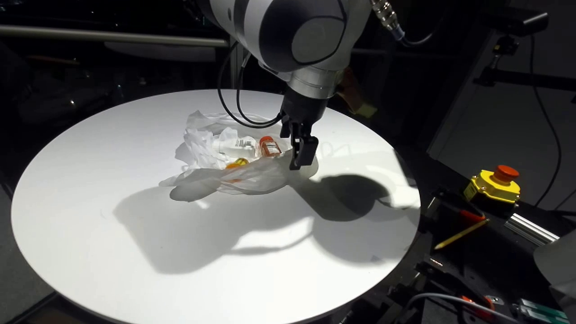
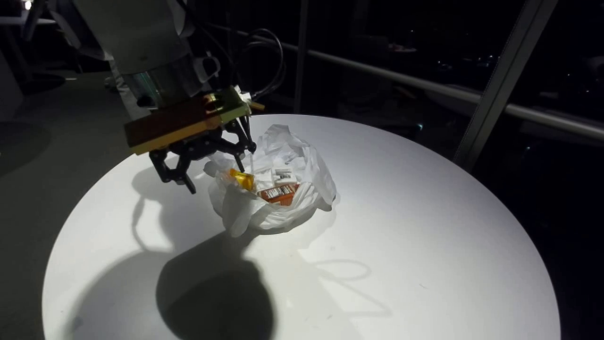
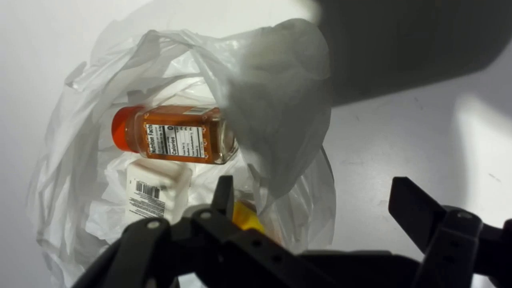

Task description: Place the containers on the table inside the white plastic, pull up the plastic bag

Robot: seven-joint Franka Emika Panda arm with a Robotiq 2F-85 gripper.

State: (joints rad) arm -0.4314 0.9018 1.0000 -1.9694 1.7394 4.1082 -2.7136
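"Dark all around, light on the round white table (image 2: 424, 264). Where's the red-lidded jar (image 3: 176, 134)?"

"Inside the white plastic bag (image 3: 276, 108) sitting there, on its side, Nutrition Facts label (image 3: 174, 141) up, next to a white barcoded container (image 3: 149, 194)."

"And the yellow-orange container (image 2: 243, 180)?"

"In there too."

"The gripper (image 2: 218, 181)?"

"Fingers (image 3: 414, 210) wide apart: one over the bag, one above the table beside it."
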